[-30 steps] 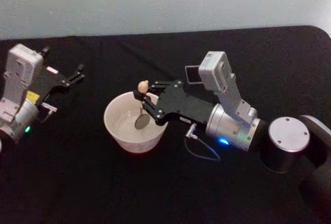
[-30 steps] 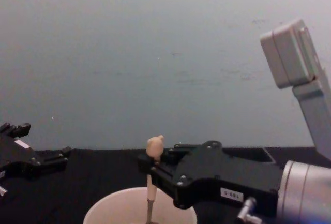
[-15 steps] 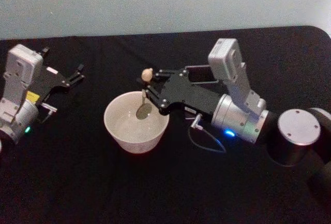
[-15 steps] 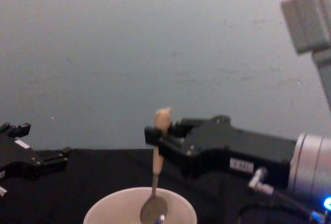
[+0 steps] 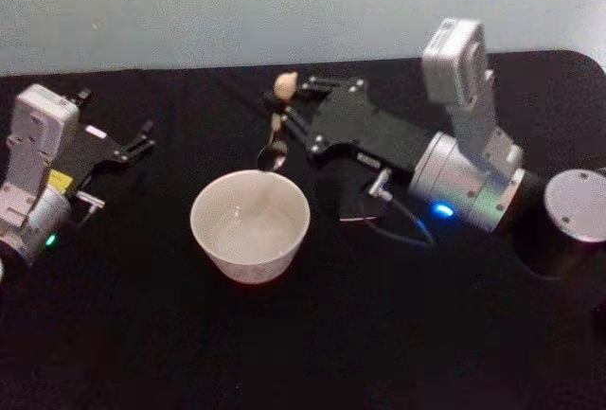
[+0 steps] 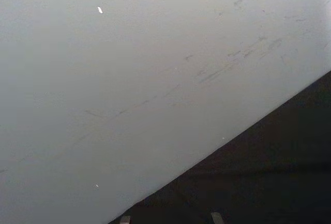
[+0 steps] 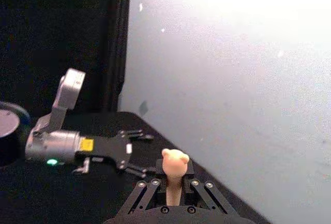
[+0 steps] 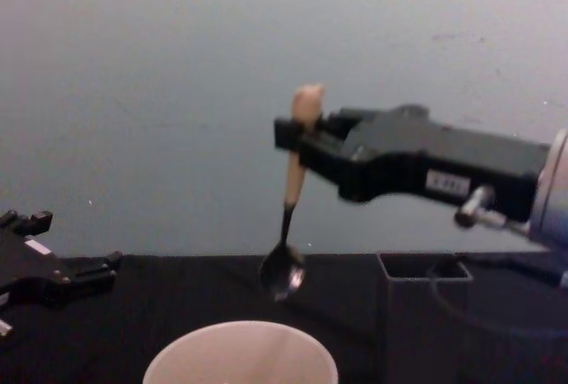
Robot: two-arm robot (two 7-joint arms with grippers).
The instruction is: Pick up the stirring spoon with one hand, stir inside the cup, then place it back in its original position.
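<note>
The right-hand bulky black gripper with the white label (image 8: 288,133) is clamped on the thin pale beige stirring spoon with the bear-head knob (image 8: 291,189), pinching the handle just under the knob. The spoon hangs clear of the wide round cream-pink cup (image 5: 251,263), above and beyond its far rim. Its long axis is close to upright, metal bowl downward, with the bowl end tilted slightly toward the robot's left. The dark grey square box-shaped holder (image 8: 417,313) stands on the black table to the robot's right of the spoon and lower, under the gripper's body, its top open. Putting the spoon back likely calls for a shift right, then a bowl-first descent. The smaller black left gripper (image 5: 142,135) is parked well to the left, fingers apart.
</note>
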